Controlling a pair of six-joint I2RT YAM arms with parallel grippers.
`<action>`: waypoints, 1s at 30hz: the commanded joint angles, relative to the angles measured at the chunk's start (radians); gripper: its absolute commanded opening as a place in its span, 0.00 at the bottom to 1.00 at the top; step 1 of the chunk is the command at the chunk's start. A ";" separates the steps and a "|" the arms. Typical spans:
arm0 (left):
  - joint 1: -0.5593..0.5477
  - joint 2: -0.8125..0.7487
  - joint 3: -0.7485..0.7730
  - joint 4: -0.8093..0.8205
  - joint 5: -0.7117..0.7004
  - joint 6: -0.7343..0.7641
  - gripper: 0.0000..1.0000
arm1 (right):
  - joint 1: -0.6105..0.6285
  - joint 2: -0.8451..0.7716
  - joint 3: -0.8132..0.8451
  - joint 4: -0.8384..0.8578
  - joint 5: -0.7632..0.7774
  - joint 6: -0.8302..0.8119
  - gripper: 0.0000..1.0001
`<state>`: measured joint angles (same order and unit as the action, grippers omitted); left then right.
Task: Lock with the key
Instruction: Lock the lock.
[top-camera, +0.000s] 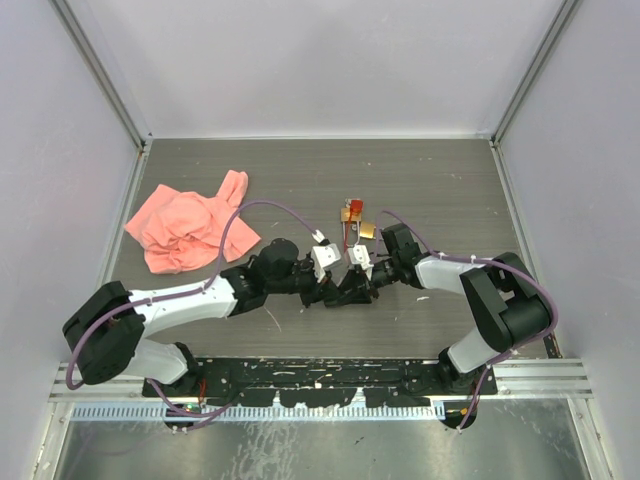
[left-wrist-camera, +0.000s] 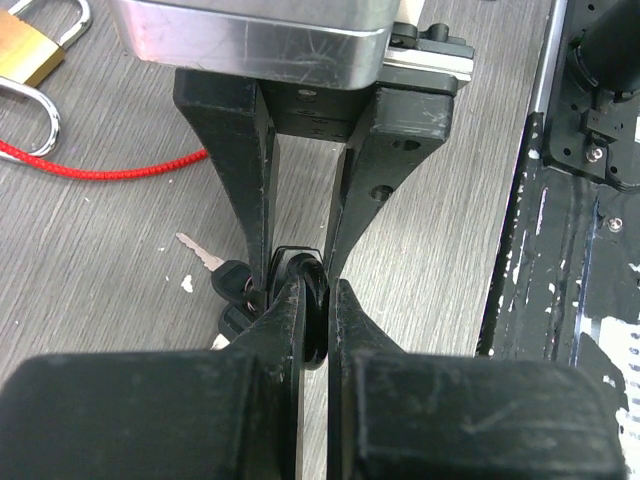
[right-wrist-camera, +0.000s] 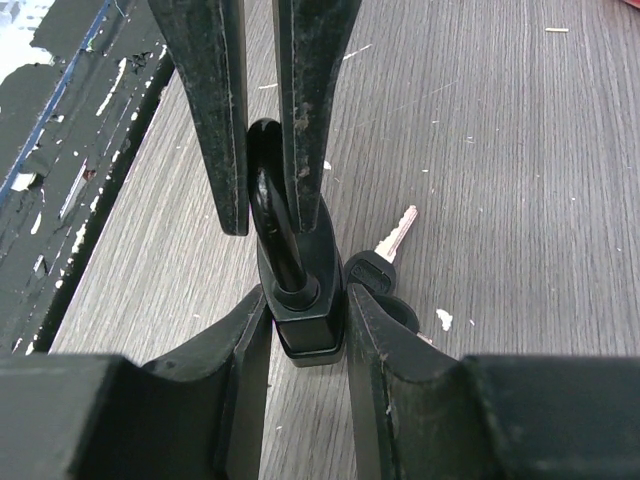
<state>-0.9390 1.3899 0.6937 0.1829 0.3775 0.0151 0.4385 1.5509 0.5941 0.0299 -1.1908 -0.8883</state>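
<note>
We see the lock, small and black with a boxy body, held off the table at the centre of the top view, where the two grippers meet tip to tip. The right gripper has its jaws partly closed and clamped on the body's flat sides. The left gripper has its jaws pressed almost together, pinching the rounded black shackle that loops up out of the body.

In the right wrist view, just right of the lock, the key is held up off the table with it. It has a thin silver blade and a black head, and neither gripper touches it. More dark key heads sit beside it, but we cannot tell how many.

The fingers are matte black and scuffed. The table is grey with a fine wood grain.

In the upper left of the left wrist view rests a brass lock with a steel shackle, and a red cord runs below it. A crumpled pink cloth lies at the left of the top view, well apart from the grippers.
</note>
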 joint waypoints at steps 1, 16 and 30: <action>-0.077 0.091 -0.061 -0.304 0.040 -0.128 0.00 | 0.016 -0.008 0.000 0.044 0.095 0.031 0.01; -0.102 0.092 -0.121 -0.261 -0.016 -0.279 0.00 | 0.017 -0.008 0.003 0.044 0.095 0.034 0.01; -0.170 0.099 -0.085 -0.344 -0.180 -0.333 0.00 | 0.016 -0.012 0.004 0.048 0.095 0.044 0.01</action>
<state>-1.0252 1.3724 0.6804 0.1837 0.1661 -0.1978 0.4385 1.5452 0.5907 0.0254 -1.1912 -0.8894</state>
